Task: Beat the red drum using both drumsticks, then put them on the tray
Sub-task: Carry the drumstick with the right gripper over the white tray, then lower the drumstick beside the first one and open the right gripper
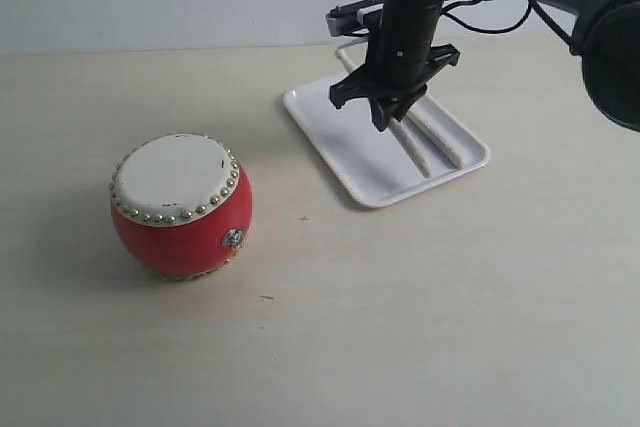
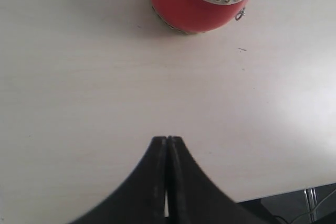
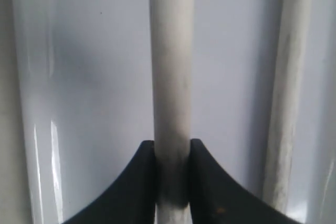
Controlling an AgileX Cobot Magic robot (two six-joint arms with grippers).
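R hand [image 1: 388, 119] low over tray [image 1: 335, 142], pinching one drumstick [image 3: 171, 66]; 2nd drumstick [image 3: 287, 93] lies just beside it in tray. L hand [image 2: 167, 141] pressed together, empty, above desk [image 2: 79, 87] nr red drum [image 1: 180, 205].

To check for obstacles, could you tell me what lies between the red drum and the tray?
Only bare tabletop separates the red drum and the tray; the exterior view shows it.
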